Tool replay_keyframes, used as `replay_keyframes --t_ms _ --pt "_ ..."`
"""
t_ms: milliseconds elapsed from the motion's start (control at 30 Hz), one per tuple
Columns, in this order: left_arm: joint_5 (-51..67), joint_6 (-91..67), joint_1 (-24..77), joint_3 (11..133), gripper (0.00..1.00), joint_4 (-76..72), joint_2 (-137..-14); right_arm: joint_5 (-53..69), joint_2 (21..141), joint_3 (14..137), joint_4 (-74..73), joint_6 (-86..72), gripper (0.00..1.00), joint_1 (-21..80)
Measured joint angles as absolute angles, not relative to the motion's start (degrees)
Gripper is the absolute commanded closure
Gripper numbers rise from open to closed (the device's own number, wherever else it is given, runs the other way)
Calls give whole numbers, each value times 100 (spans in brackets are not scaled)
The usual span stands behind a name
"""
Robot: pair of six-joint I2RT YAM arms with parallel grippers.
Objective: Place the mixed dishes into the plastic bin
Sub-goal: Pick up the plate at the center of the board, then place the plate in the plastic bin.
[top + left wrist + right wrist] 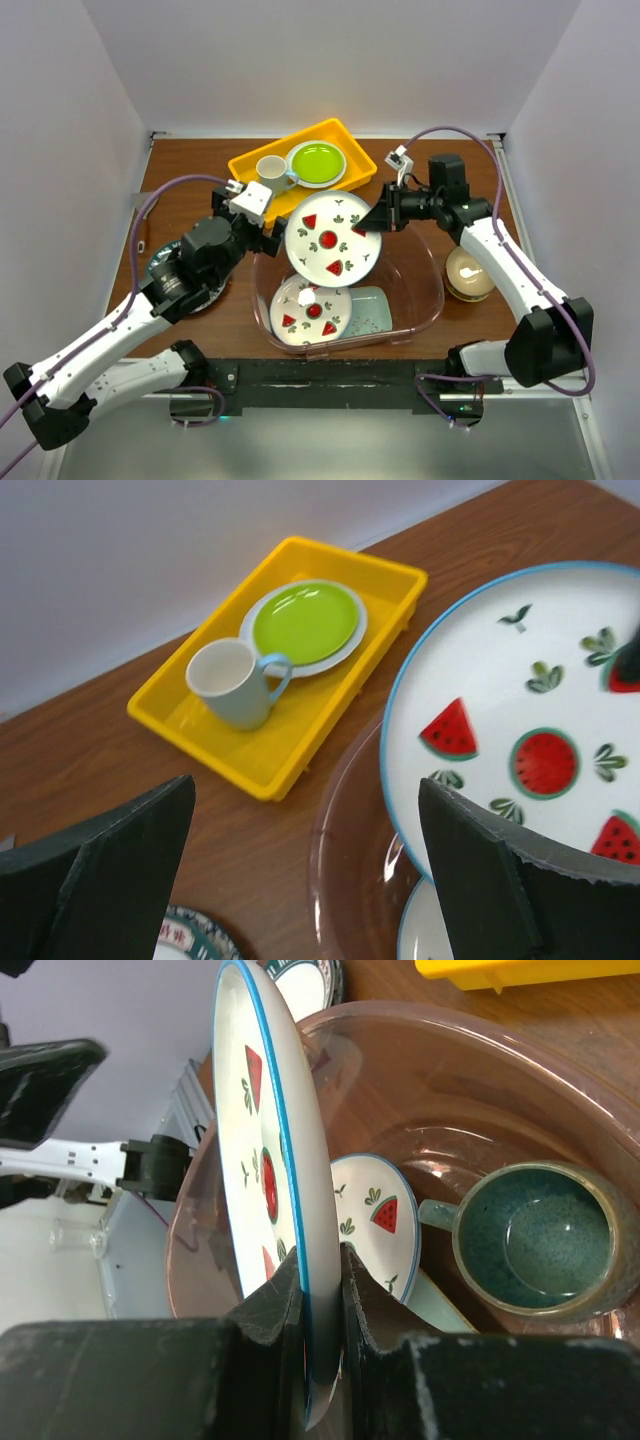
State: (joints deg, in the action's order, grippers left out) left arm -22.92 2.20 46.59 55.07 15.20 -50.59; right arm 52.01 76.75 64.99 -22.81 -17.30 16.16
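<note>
The glossy, blue-rimmed white plate with red-and-green motifs hangs tilted over the transparent, rounded plastic bin, its rim at 2 o'clock pinched between the fingers of the right end effector. Only the right wrist view shows the speckled dark teal mug inside the bin. The left end effector gapes wide, holding nothing, at the plate's 9 o'clock above the wood-grain surface.

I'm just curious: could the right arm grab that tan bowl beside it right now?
Probably not yet: the right gripper is shut on the watermelon plate over the plastic bin. The tan bowl itself sits uncovered, close beside that arm.
</note>
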Motion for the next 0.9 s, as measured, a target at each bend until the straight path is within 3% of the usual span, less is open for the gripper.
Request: replay_keyframes --t_ms 367,900 --pt "-3592 414 4639 3940 0 1170 -3844 5002 8167 6475 -2355 -1100 100 2335" --pt "-4097 427 4624 3570 0 786 -3221 4230 8554 6342 -2620 -666 100 3218"
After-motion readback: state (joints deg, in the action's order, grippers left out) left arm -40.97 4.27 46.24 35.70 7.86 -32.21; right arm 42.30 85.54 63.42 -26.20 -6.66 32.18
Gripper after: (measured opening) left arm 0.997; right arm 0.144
